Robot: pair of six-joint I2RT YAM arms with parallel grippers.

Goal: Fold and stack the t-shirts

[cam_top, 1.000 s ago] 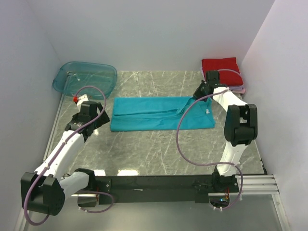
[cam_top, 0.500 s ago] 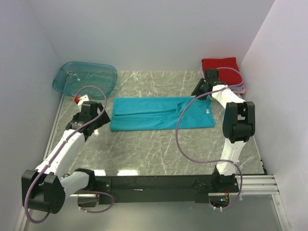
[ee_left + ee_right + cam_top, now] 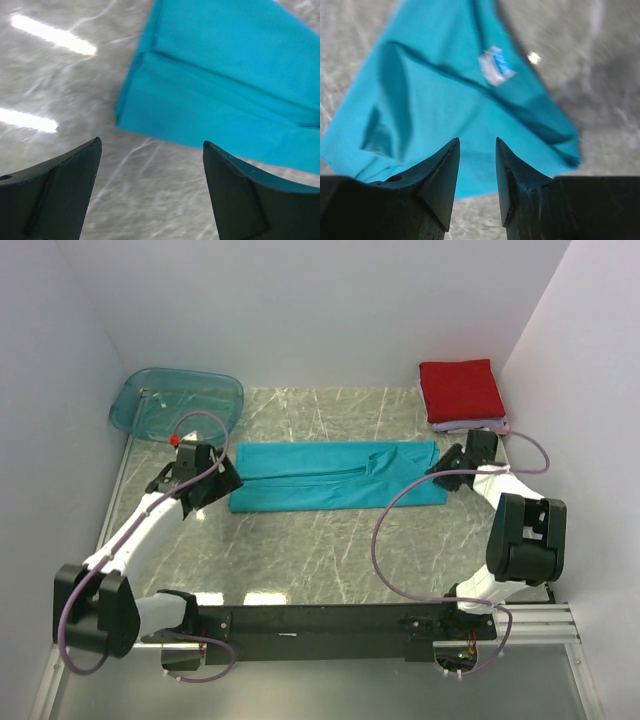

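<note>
Flanking the teal t-shirt, left fingers and right fingers stand parted.

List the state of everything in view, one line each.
teal t-shirt: folded into a long strip, lying flat, not held
lilac t-shirt: folded, mostly covered by red t-shirt
red t-shirt: folded square, on top
plastic tub: upright, far-left corner
left gripper: jaws wide open, holding nothing, at strip's left end
right gripper: jaws slightly apart, holding nothing, at strip's right end

The small tag on the teal t-shirt is too blurred to read.
</note>
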